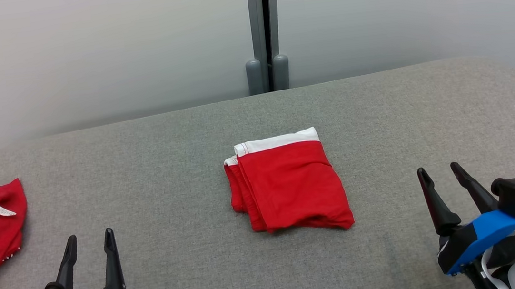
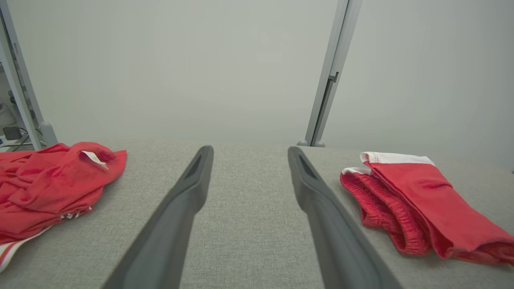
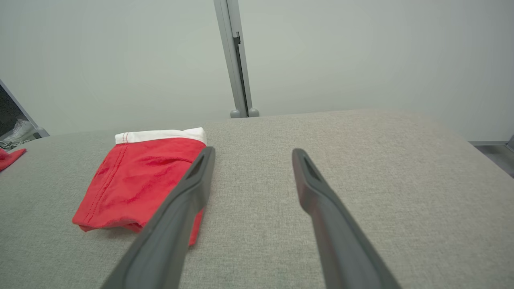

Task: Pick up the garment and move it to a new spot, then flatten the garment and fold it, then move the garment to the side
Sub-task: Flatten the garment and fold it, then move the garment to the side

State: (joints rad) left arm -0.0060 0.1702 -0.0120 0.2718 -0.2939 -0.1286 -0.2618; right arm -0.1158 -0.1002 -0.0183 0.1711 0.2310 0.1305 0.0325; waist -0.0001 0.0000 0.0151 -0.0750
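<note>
Lying between the grippers, the folded garment (image 1: 290, 186) runs lengthwise away, waistband far. The right gripper (image 1: 437, 168) sits farther away than the left gripper (image 1: 90, 235); both stand wide open, empty.

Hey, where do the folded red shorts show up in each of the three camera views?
Head view: the folded shorts lie at the centre of the picture.
Left wrist view: they lie at the lower right.
Right wrist view: they lie left of centre.
Shared landmark: the grey post stands behind the shorts in all three.
</note>
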